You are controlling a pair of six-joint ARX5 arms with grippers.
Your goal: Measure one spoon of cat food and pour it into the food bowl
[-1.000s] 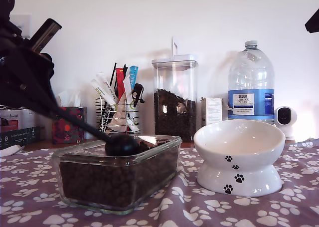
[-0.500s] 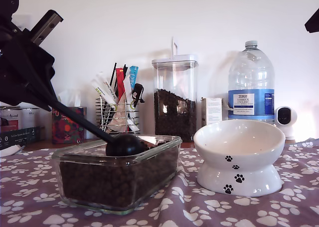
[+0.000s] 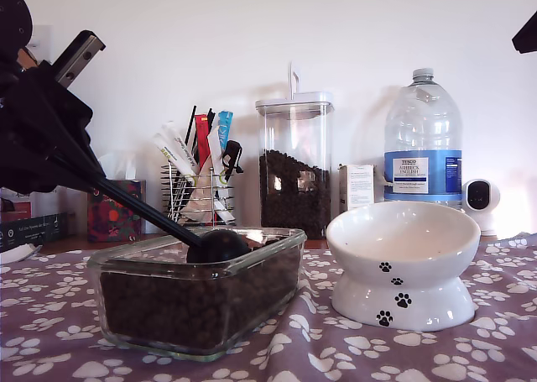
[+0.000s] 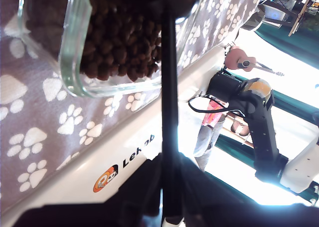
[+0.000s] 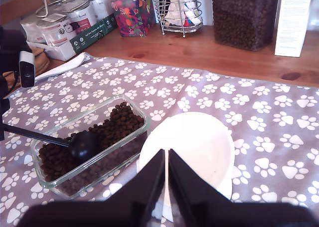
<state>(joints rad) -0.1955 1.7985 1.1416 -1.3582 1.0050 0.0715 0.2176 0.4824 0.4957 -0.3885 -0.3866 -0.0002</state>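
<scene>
Now your first gripper (image 4: 167, 207) pinches the spoon (image 3: 220, 245) handle, cup in the cat food (image 5: 119, 123); second gripper (image 5: 166, 187) fingers pressed together above the food bowl (image 5: 199, 142).

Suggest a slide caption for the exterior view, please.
My first gripper holds the spoon in the glass dish of cat food, beside the empty food bowl.

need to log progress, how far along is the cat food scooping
Done: my first gripper holds the black scoop by its handle. In hand: its cup sits in the kibble inside the glass dish. Left: lifting a measure and pouring it into the paw-print bowl, which looks empty.
</scene>
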